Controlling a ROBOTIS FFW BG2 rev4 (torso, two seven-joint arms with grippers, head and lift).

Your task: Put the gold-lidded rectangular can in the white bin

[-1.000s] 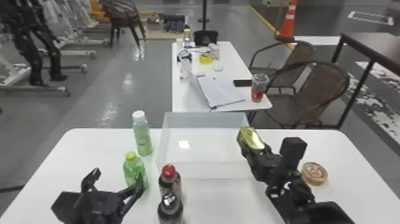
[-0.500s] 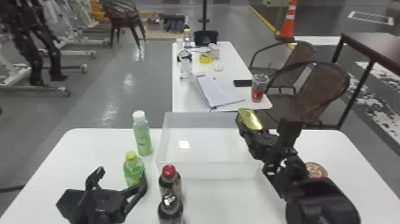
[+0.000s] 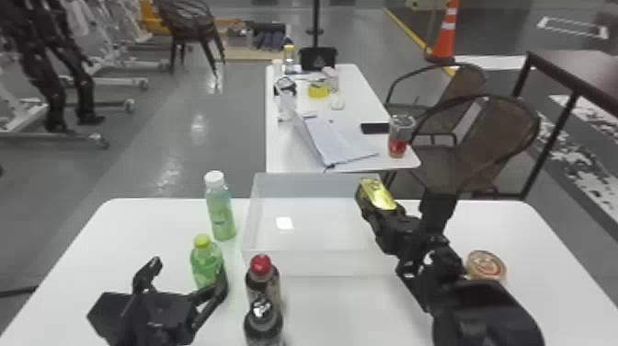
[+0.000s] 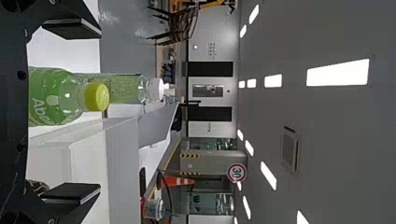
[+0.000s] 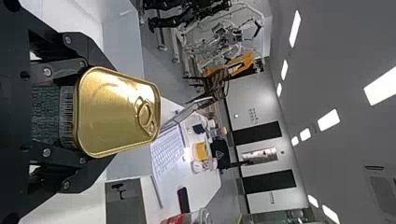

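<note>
My right gripper (image 3: 368,202) holds the gold-lidded rectangular can (image 3: 378,195) above the right side of the white bin (image 3: 317,263). In the right wrist view, the right gripper (image 5: 79,112) is shut on the can (image 5: 116,112), whose gold lid and pull ring face the camera. My left gripper (image 3: 184,280) stands open at the front left, one finger by the green bottle with the yellow-green cap. The left wrist view shows the left gripper (image 4: 70,112) with its fingers wide apart and that green bottle (image 4: 56,97) between them.
A white-capped bottle (image 3: 220,207) stands left of the bin. A red-capped dark bottle (image 3: 262,280) and another dark bottle (image 3: 263,322) are in front of it. A round tin (image 3: 486,266) lies right of the right arm. Another table (image 3: 285,156) stands behind.
The right arm has shifted slightly left, carrying the can a little further over the bin. The left gripper has moved slightly right.
</note>
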